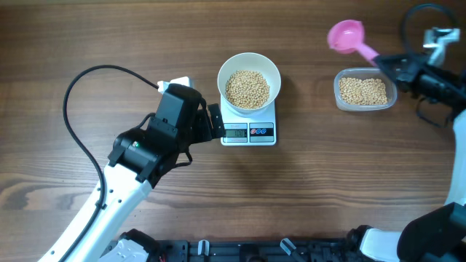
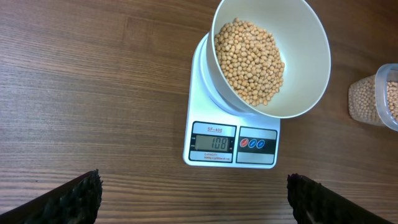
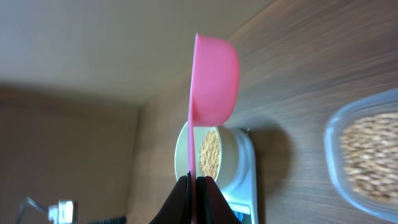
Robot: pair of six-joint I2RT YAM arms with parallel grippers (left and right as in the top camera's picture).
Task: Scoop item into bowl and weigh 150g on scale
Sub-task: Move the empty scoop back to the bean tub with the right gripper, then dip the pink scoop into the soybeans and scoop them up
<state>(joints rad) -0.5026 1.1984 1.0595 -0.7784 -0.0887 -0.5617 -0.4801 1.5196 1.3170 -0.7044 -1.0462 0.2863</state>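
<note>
Clamping the pink scoop (image 1: 345, 34) right of the scale (image 1: 248, 132), the right gripper (image 3: 196, 186) is hovering; the left gripper (image 2: 196, 199) is gaping.

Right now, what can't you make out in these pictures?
Overhead view: the scale display is too small to read.
Right wrist view: the pink scoop is seen edge-on, so its inside is hidden.
Left wrist view: the clear container is cut off by the right edge.
Left wrist view: the left fingers show only their tips at the bottom edge.

Bowl (image 2: 298, 81) of beans (image 2: 250, 60) atop scale (image 2: 205, 93)
</note>
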